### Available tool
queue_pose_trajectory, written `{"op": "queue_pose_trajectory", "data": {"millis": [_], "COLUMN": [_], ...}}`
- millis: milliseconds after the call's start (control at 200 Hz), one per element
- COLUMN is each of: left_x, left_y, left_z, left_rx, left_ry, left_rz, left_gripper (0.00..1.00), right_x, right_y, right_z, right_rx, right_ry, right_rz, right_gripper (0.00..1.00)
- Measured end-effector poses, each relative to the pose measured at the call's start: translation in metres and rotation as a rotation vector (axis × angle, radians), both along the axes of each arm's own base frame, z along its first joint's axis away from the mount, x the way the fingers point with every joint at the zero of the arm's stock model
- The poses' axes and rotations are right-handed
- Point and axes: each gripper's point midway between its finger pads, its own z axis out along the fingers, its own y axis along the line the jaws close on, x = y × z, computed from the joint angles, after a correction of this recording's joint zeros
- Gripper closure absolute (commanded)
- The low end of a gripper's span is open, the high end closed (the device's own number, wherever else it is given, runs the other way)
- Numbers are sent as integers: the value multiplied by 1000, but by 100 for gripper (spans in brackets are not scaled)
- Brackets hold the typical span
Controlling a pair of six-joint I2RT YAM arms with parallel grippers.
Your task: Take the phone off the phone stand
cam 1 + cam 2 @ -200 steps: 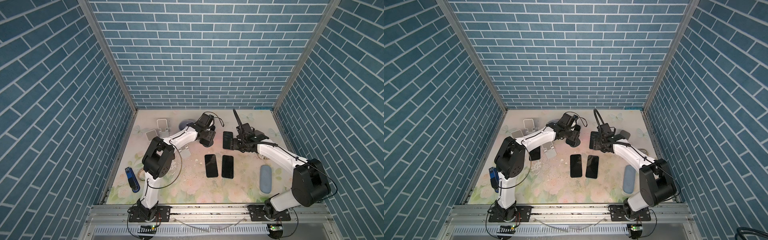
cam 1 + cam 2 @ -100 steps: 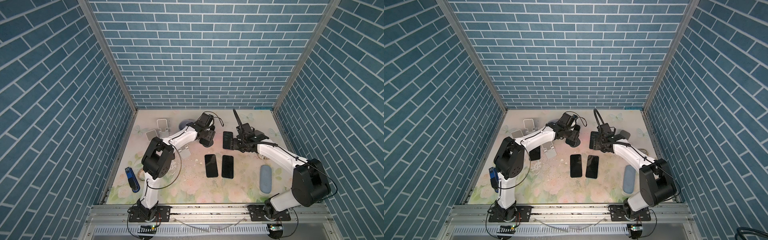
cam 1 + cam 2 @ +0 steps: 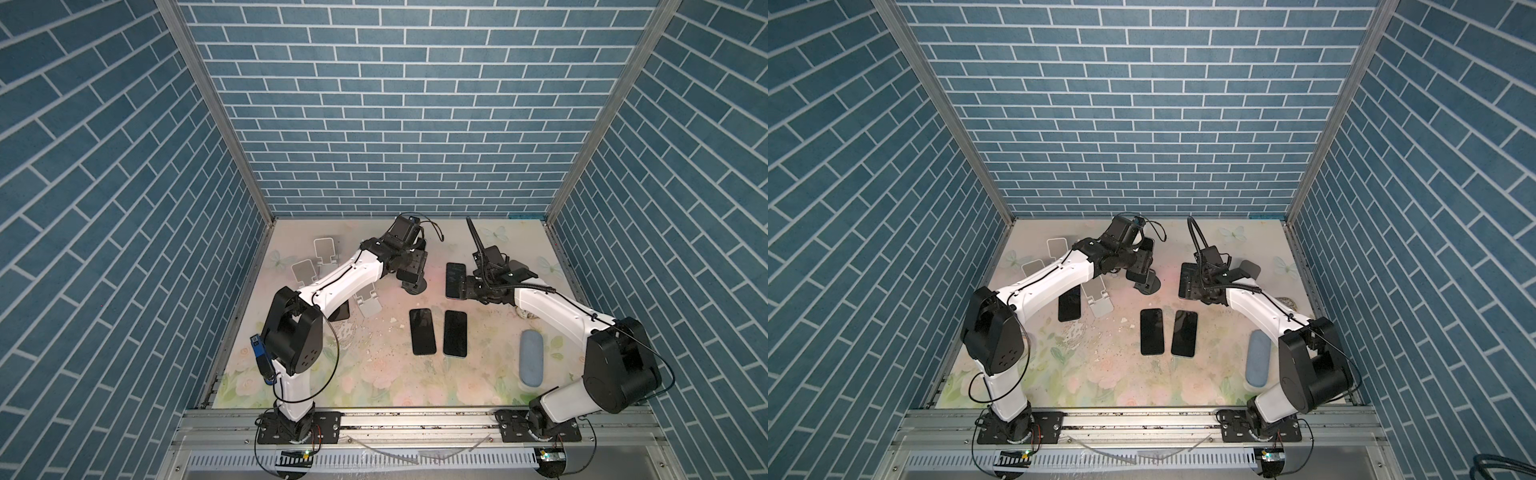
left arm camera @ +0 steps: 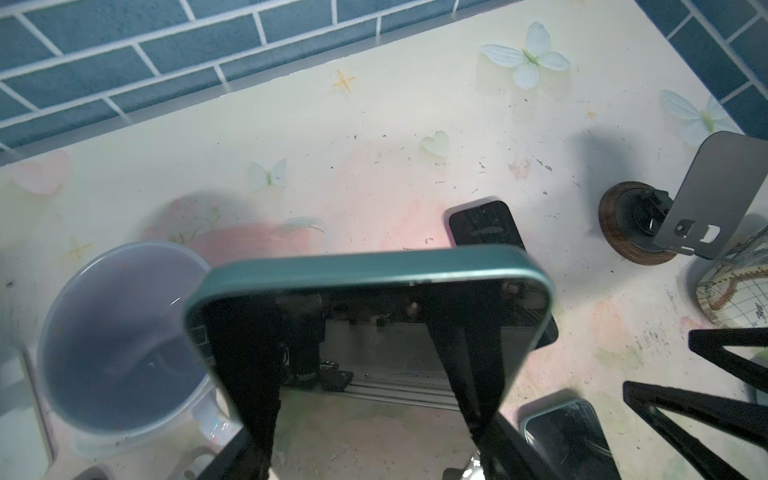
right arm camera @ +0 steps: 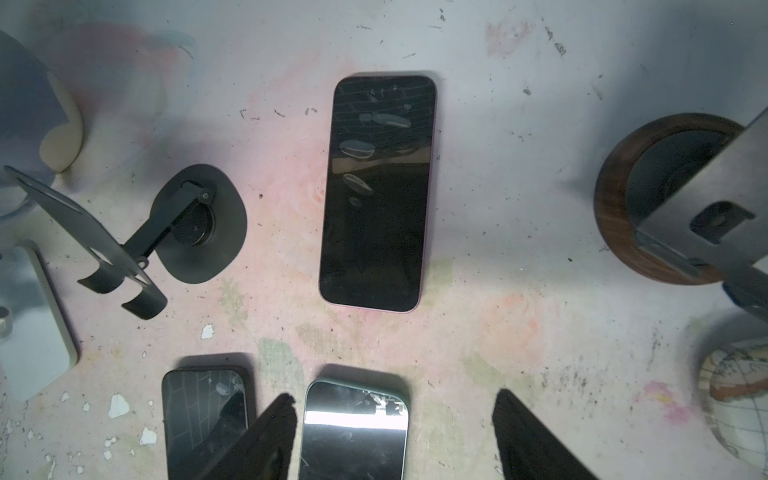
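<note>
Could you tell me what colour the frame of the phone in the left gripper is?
The phone has a teal-green frame, clearest in the left wrist view.

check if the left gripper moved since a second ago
Yes. In a top view the left gripper, shut on the teal phone, has moved up off the black stand.

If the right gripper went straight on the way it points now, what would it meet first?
The right gripper, fingers open, points down at the table. Most likely it meets the near end of the pink-edged phone lying flat, or bare table just short of it; depth is unclear.
</note>
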Motion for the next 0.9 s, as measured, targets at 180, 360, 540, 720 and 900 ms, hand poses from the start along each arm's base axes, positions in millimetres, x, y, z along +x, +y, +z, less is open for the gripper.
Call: {"op": "queue_pose_trajectory", "data": {"millis": [180,360,540,720,900], "left_x": [-29,-62,-89,-103,-121], "left_y": [7,21,30,38,47], "left_z": [-18,-36,-40,-57,-82], "left_rx": [18,58,43,39,61], "left_ry": [77,134,162,211,278], "left_rz": [47,106,162,219,268], "left_gripper": [37,35,34,33,32], "right_x": [0,1,2,4,6], "right_y": [0,-1,0,1,1], "right_z": [0,0,1,2,3], "right_rx": [-1,-3,-1,3,8], "right_ry": [-1,-3,-10,-19,-29], "right_rz": [-1,-3,-4,-4,-5], "right_gripper": [24,24,24,24,24]}}
